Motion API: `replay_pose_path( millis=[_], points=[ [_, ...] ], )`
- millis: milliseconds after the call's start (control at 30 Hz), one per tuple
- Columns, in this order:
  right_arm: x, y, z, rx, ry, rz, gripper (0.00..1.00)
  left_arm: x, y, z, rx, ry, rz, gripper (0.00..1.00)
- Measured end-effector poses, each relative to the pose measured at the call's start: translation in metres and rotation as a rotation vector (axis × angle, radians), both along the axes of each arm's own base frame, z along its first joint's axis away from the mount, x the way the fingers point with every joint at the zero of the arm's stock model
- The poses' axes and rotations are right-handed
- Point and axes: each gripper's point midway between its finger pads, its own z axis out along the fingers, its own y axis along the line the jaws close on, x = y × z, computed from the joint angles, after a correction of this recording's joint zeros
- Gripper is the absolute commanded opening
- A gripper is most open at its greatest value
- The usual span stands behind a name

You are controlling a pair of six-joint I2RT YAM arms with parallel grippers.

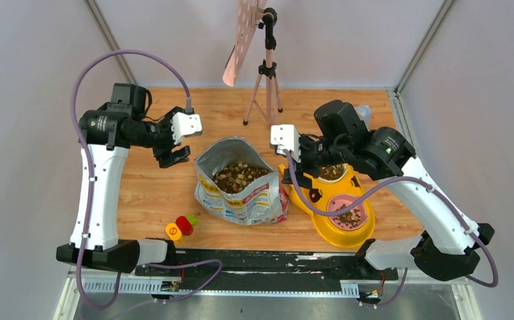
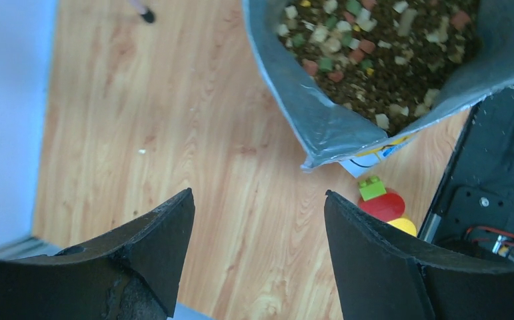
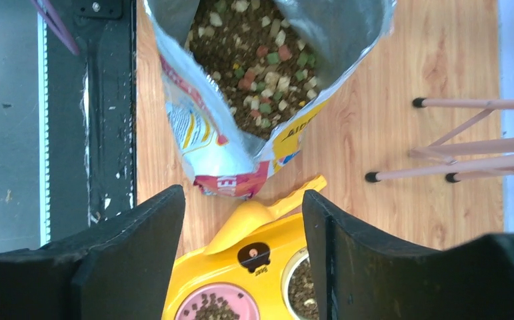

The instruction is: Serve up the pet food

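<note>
**Both pincers released; kibble in bag and in feeder**

Left gripper (image 2: 259, 200): jaws stand wide apart. Nothing is held between them. The wrist view shows only bare wooden table (image 2: 174, 133) in the gap. It hangs to the left of the bag (image 1: 241, 199), apart from it.

Right gripper (image 3: 243, 197): jaws are spread and grasp nothing. It hangs above the yellow feeder (image 1: 337, 235), just right of the bag. Between its fingers, lower down, lies the yellow scoop (image 3: 261, 215), resting on the feeder's edge and not touched.

The pet food (image 1: 241, 177) fills the open bag at table centre, mixed with pale, green and reddish bits. More sits in the feeder's pink bowl (image 1: 349, 217) and in the white bowl (image 3: 301, 290).

Limits of view:
- From above, the right arm covers most of the white bowl and the scoop.
- In the right wrist view, both bowls are cut off.
- The small red, yellow and green toy pieces by the bag's left corner are partly hidden by the gripper in the left wrist view.
</note>
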Motion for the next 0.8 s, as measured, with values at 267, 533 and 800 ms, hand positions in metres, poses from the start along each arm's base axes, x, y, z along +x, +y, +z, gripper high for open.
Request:
replay_pose_path(
  millis=[267, 533, 800],
  points=[
    [-0.005, -0.003, -0.043, -0.079, 0.121, -0.012, 0.68, -0.001, -0.009, -0.030, 0.018, 0.039, -0.161, 0.78],
    [0.012, 0.025, -0.069, -0.106, 0.195, 0.000, 0.64, -0.016, -0.021, -0.060, -0.022, 0.136, -0.234, 0.71],
    [0.015, 0.032, -0.071, -0.095, 0.207, 0.004, 0.14, -0.026, -0.040, -0.063, -0.112, 0.183, -0.265, 0.35]
  ],
)
